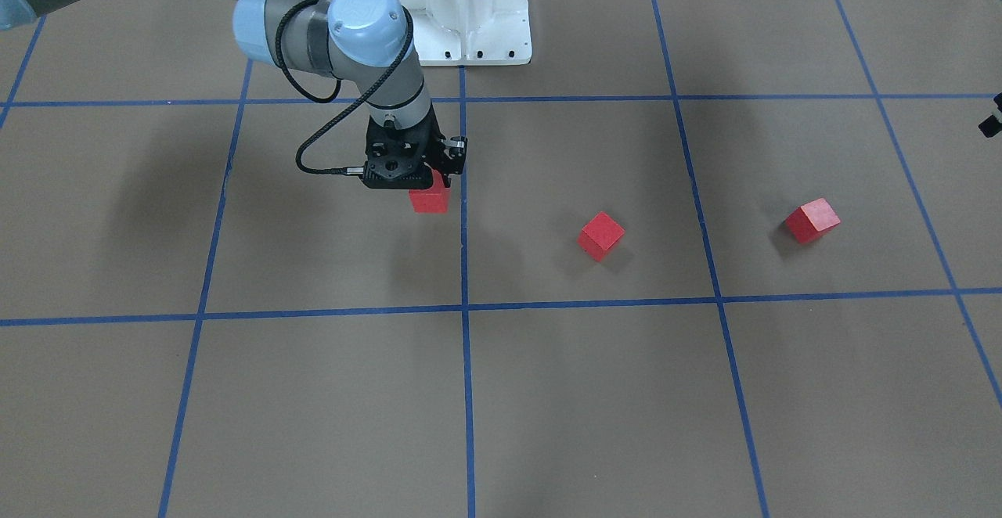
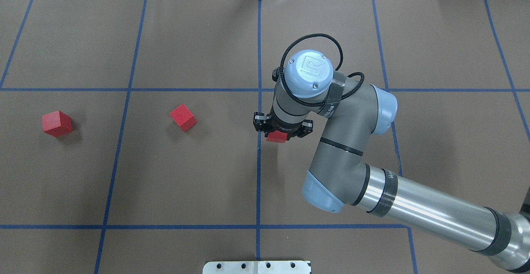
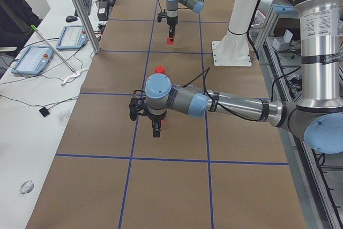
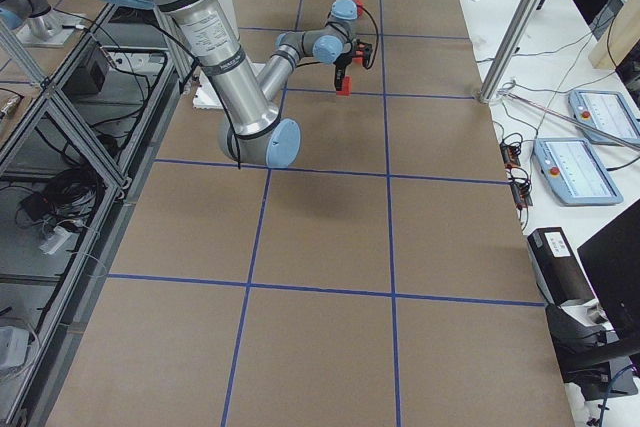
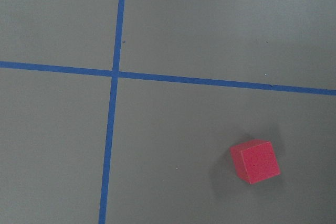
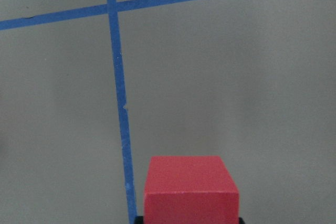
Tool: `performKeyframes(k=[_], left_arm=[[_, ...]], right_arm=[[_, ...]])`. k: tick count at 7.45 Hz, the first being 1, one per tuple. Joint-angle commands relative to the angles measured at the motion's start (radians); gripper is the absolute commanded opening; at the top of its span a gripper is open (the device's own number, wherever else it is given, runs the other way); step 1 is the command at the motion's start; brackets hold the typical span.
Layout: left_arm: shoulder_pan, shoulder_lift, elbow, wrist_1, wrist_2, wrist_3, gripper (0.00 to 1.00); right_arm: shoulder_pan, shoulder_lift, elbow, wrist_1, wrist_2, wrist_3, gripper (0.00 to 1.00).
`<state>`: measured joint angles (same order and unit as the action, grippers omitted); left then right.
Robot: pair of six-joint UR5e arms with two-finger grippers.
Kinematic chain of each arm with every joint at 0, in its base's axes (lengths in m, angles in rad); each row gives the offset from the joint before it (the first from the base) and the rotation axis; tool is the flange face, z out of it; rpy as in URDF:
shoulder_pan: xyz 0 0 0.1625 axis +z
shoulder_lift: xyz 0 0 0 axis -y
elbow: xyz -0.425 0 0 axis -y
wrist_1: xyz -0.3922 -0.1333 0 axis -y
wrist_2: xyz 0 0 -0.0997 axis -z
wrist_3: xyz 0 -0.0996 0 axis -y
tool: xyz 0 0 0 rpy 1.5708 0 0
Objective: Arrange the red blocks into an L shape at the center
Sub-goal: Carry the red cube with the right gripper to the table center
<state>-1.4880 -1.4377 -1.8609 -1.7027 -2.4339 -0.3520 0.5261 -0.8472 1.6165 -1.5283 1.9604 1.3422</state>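
Brown paper is covering the table. The right gripper is clamping one red cube just beside the middle tape line; the second cube and third cube are lying apart. Light and rigid (likely grippy), they're inviting opposite-face pinches. The left gripper is hanging empty above the table, but barely showing: cannot tell whether it's open or closed.

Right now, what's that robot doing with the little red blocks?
The robot's right fingers are shut on one red block, holding it right beside the middle blue line, where the L shape should go. The other two red blocks sit apart on the brown floor toward the robot's left, not touching each other. The left arm hangs over that end, and its camera sees one of them. So the L is not built yet.
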Motion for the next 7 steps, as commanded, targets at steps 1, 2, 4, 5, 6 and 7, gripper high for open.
performKeyframes(k=[1, 2, 4, 5, 6, 7], left_arm=[[0.0, -0.001, -0.001, 0.0, -0.001, -0.002, 1.0], [0.0, -0.001, -0.003, 0.0, -0.001, -0.002, 1.0], [0.0, -0.001, -0.003, 0.0, -0.001, -0.009, 1.0], [0.0, -0.001, -0.003, 0.0, -0.001, -0.009, 1.0], [0.0, -0.001, -0.004, 0.0, -0.001, -0.009, 1.0], [0.0, -0.001, -0.004, 0.0, -0.001, -0.009, 1.0]], right_arm=[[-0.014, 0.033, -0.042, 0.0, -0.008, 0.005, 0.0], [-0.02, 0.055, -0.076, 0.0, -0.008, 0.005, 0.0], [-0.032, 0.06, -0.086, 0.0, -0.012, 0.005, 0.0], [-0.034, 0.063, -0.096, 0.0, -0.012, 0.003, 0.0], [-0.037, 0.066, -0.101, 0.0, -0.012, 0.002, 0.0], [-0.038, 0.066, -0.105, 0.0, -0.012, -0.006, 0.0]])
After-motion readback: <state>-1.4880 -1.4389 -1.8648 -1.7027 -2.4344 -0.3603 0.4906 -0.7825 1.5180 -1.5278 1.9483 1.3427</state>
